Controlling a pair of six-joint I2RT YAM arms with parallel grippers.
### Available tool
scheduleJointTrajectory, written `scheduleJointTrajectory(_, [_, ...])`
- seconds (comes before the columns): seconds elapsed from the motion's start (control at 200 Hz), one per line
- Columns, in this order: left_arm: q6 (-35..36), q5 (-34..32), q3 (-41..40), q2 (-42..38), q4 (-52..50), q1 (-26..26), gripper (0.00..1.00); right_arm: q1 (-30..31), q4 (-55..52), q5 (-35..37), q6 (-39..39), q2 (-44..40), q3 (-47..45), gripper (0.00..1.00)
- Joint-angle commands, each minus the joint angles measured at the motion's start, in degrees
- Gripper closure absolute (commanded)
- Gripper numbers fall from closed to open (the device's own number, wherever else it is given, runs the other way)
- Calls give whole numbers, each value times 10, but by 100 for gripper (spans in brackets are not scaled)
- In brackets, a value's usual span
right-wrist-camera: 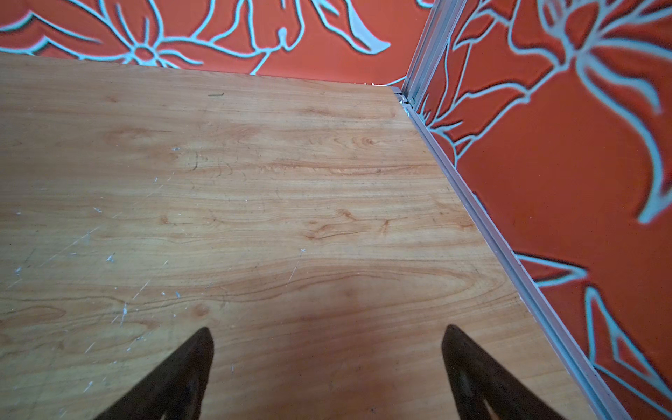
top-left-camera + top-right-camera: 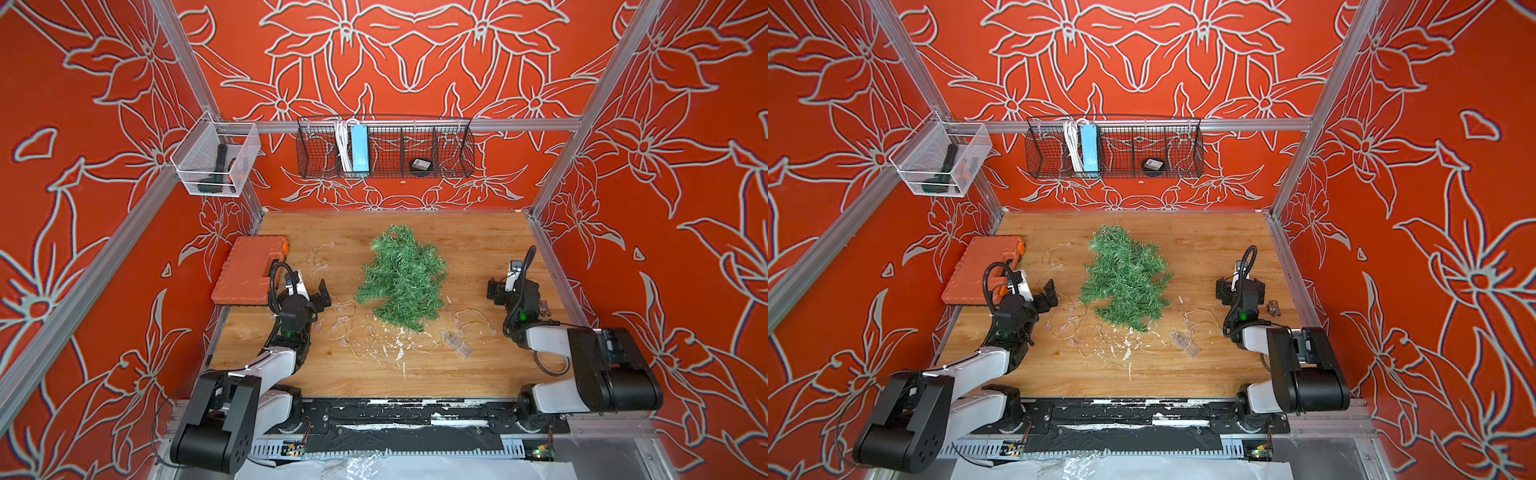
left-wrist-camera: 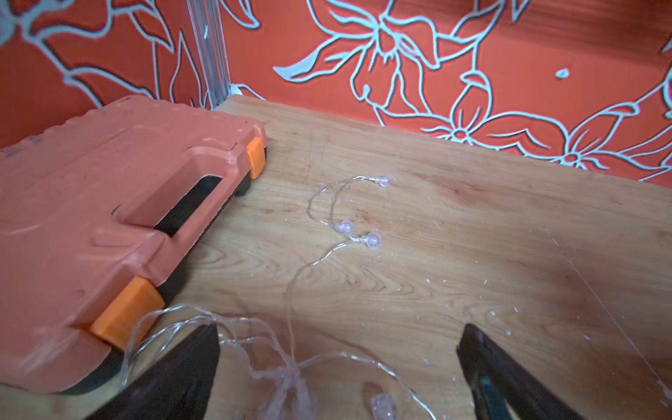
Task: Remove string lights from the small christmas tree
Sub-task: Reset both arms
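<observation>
Tree (image 2: 401, 278), bushy green tinsel, triangular

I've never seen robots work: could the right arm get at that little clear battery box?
Probably yes: the battery box lies uncovered near the right gripper, which is open and empty; only the string lights lie between.

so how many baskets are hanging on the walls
2: a white mesh basket on the left wall's rail, and a black wire basket on the back wall; none seems hidden.
</observation>
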Motion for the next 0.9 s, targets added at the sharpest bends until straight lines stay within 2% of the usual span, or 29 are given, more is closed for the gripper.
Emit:
scheduleJointTrajectory(0.0, [15,1,35,10,45,1,1,-2,12,-5,-6,-4,-5,2])
scheduleJointTrajectory(0.085, [21,20,37,12,44,3,1,-2,13,-5,-6,-4,-5,2])
scheduleJointTrajectory(0.225, [18,6,42,15,33,12,1,-1,13,-5,-6,-4,-4,2])
scheduleJointTrajectory(0.305, [12,32,53,24,18,30,1,-2,12,-5,-6,-4,-5,2])
scheduleJointTrajectory(0.4, [24,11,66,33,-28,33,1,-2,12,-5,-6,-4,-5,2])
scheduleJointTrajectory(0.46, [34,19,39,35,9,40,1,-2,12,-5,-6,-4,-4,2])
scheduleJointTrajectory(0.55, [20,47,-36,37,135,56,1,-2,13,-5,-6,-4,-4,2])
scheduleJointTrajectory(0.626, [21,49,-57,73,205,56,1,-2,13,-5,-6,-4,-4,2])
scheduleJointTrajectory(0.686, [39,89,-27,80,155,55,1,-2,13,-5,-6,-4,-4,2])
scheduleJointTrajectory(0.751, [62,138,-30,109,183,54,1,-2,13,-5,-6,-4,-4,2])
scheduleJointTrajectory(0.821, [71,133,-70,147,299,41,1,-2,12,-5,-6,-4,-4,2])
scheduleJointTrajectory(0.881, [70,127,-51,128,232,42,1,-1,12,-5,-6,-4,-4,2])
scheduleJointTrajectory(0.896, [70,125,-54,130,241,41,1,-1,13,-5,-6,-4,-4,2])
